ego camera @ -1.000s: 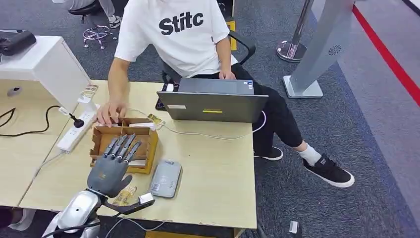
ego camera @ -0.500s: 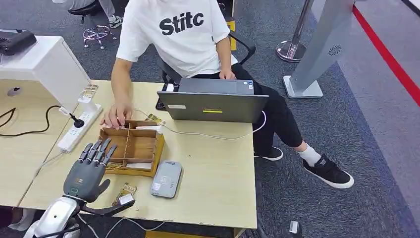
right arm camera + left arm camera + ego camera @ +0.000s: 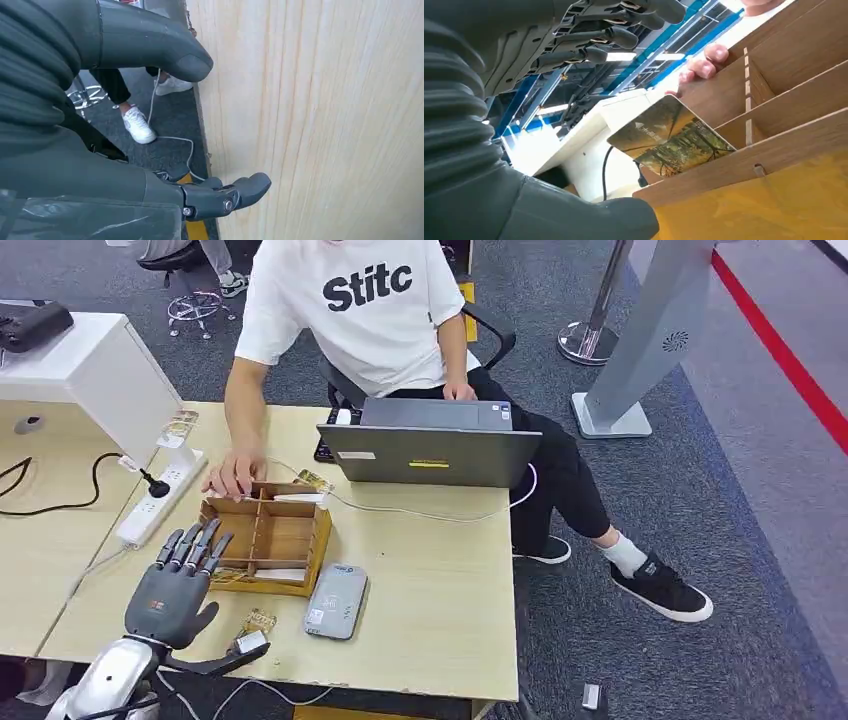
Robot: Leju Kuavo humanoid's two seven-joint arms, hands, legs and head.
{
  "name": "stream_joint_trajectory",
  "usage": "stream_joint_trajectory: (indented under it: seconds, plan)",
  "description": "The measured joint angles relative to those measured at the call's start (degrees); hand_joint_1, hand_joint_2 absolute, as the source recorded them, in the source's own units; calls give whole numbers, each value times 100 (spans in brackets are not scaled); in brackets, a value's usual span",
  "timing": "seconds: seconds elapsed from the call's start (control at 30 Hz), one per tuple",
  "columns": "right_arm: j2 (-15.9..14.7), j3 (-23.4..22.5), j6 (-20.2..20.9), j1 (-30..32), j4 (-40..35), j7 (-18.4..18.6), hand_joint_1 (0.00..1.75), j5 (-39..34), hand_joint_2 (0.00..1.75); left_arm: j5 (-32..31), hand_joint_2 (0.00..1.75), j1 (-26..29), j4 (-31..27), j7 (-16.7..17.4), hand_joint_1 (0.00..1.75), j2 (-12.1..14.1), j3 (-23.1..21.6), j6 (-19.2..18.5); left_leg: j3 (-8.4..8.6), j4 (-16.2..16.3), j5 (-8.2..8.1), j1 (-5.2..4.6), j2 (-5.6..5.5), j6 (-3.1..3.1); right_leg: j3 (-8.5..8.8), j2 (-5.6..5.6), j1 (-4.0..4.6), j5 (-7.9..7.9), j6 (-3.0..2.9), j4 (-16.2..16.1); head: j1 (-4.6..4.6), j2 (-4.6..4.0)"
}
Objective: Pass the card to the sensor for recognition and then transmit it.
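Left hand: the left hand (image 3: 172, 585) hovers above the table (image 3: 440, 580) with its fingers (image 3: 190, 545) stretched out, apart, and holding nothing; they reach toward the near left corner of the wooden box (image 3: 268, 540).
Right hand: the right hand (image 3: 125, 165) hangs low beside the pale wooden side of the table, thumb out and fingers loosely bent, with nothing in it.
Card: in the left wrist view a card (image 3: 671, 137) printed with a landscape stands tilted in a compartment of the box, its upper edge clear of the divider. From the head view I cannot say for certain which compartment that is; it seems to be one on the side nearest the left hand.
Direction: the card lies between the left fingers and the thumb, a little toward the robot's right, inside the box. Its flat face leans toward the hand.
Nearer arm: the left, plainly; the right is down by the table's side, well apart from the box.
Sensor: the grey reader (image 3: 335, 600) lies flat just beside the box on its near right corner, to the right of the left hand.
Person: a person's hand (image 3: 232, 472) rests on the far left corner of the box, across it from the robot's fingers.
Coming move: likely the hand stays about where it is, fingers closing on the card's raised edge.
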Motion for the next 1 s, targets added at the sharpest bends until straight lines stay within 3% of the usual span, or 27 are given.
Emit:
stream_joint_trajectory:
  seconds: [0.13, 0.17, 0.2, 0.87, 1.0]
  plan:
    - [2, 4, 0, 0, 0, 2, 0, 0, 175, -9, 175, 0, 4, -17, 0, -4, 0, 7, 0, 0, 0, 0, 0, 0, 0, 0, 0, 0, 0, 0, 0, 0]
    - [2, 7, 0, 0, 0, 2, 0, 0, 175, -13, 175, -2, 9, -22, 80, -7, 0, 7, 0, 0, 0, 0, 0, 0, 0, 0, 0, 0, 0, 0, 0, 0]
    - [0, 7, 0, 0, 0, 2, 0, 0, 175, -20, 175, -2, 9, -26, 175, -7, 0, 7, 0, 0, 0, 0, 0, 0, 0, 0, 0, 0, 0, 0, 0, 2]
    - [0, 17, -7, 1, 0, 0, 0, -55, 175, 30, 175, -14, 55, -153, 175, -72, 33, 16, 0, 0, 0, 0, 1, 0, 0, 0, 0, 0, 0, 0, 0, 2]
    - [0, 24, -7, 3, 0, -7, 0, -72, 175, -2, 175, -16, 55, -153, 175, -120, 37, 278, 0, 0, 0, 0, 1, 0, 0, 0, 0, 0, 0, 0, 0, 2]
